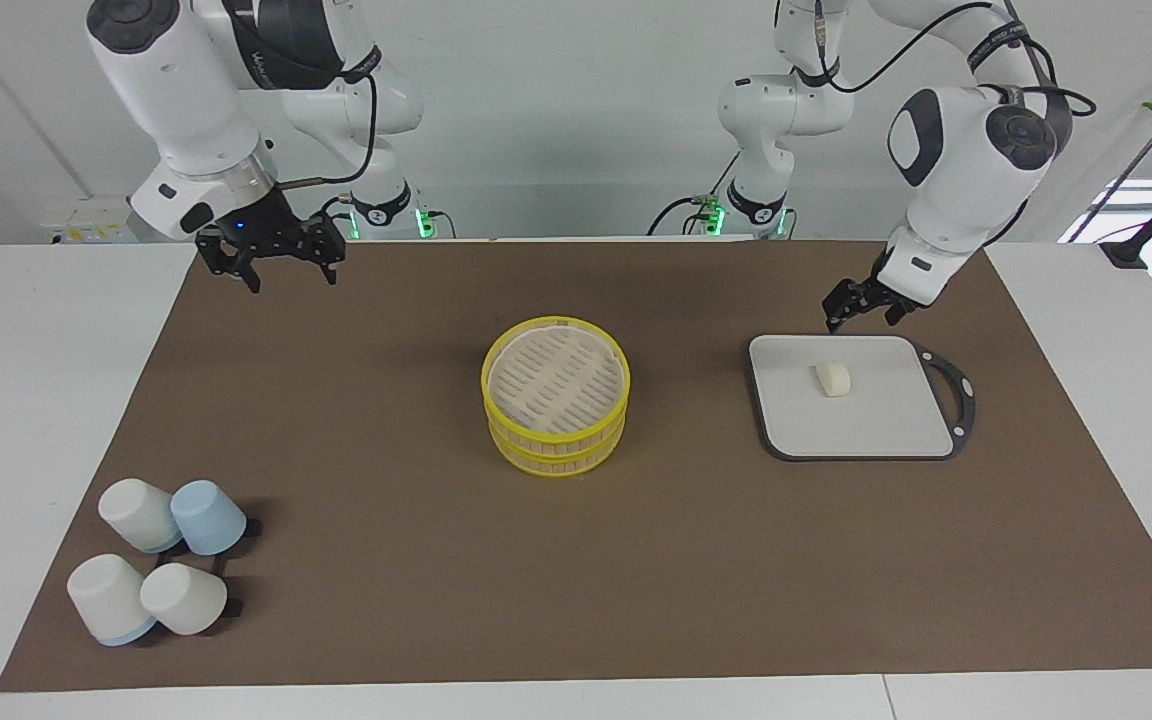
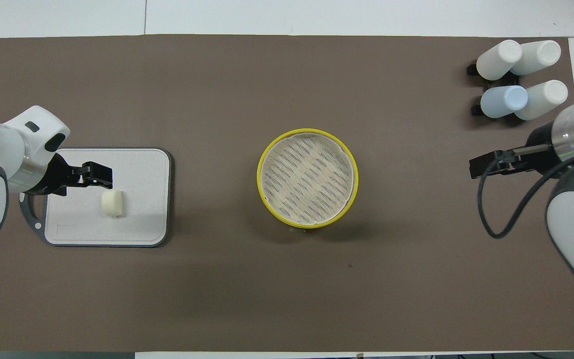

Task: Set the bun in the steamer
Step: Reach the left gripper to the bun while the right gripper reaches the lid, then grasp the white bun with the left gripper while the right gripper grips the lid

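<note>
The cream-white bun (image 1: 833, 378) lies on a grey square board (image 1: 866, 425) toward the left arm's end of the table. It also shows in the overhead view (image 2: 112, 203) on the board (image 2: 137, 219). The yellow-rimmed two-tier steamer (image 1: 556, 455) stands at mid table with its lid on, as the overhead view (image 2: 258, 177) also shows. My left gripper (image 1: 861, 318) (image 2: 101, 175) is open and empty, up over the board's edge just beside the bun. My right gripper (image 1: 291, 275) is open and empty, and its arm waits over the mat's edge at its own end (image 2: 474, 168).
Several upturned white and pale blue cups (image 1: 161, 555) stand on small black stands at the right arm's end, farther from the robots than the steamer (image 2: 521, 75). A brown mat (image 1: 386, 500) covers the white table.
</note>
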{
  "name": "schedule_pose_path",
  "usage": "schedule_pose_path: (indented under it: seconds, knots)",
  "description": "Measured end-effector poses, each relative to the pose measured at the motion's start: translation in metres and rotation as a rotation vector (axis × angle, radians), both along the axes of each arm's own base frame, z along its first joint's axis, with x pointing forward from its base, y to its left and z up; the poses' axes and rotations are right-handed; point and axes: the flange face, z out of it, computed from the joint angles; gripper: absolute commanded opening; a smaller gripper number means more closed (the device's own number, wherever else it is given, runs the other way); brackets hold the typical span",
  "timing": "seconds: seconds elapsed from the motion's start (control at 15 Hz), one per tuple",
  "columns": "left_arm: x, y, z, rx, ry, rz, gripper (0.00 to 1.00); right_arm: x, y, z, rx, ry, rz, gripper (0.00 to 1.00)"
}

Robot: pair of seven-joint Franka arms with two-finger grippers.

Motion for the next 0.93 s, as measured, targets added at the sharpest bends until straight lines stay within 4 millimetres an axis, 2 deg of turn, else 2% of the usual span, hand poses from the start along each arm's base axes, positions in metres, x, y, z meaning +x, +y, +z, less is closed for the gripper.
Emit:
schedule_pose_path:
  seconds: [0.2, 0.33, 0.67, 0.8, 0.93]
  knots:
    - [-0.009, 0.004, -0.041, 0.001, -0.007, 0.010, 1.00, 0.003, 0.060, -0.015, -0.002, -0.001, -0.017, 1.00]
    - [-0.015, 0.005, -0.065, 0.004, -0.006, 0.010, 1.00, 0.009, 0.107, -0.028, -0.002, -0.005, -0.055, 1.00]
    - [-0.014, 0.010, -0.104, 0.014, -0.004, 0.014, 1.00, 0.030, 0.258, -0.063, 0.010, -0.034, -0.171, 1.00]
    - [-0.014, 0.020, -0.116, 0.018, -0.001, 0.019, 1.00, 0.040, 0.295, -0.076, 0.003, -0.045, -0.166, 1.00]
    - [-0.014, 0.027, -0.121, 0.020, -0.011, 0.012, 1.00, 0.050, 0.318, -0.092, -0.006, -0.053, -0.173, 1.00]
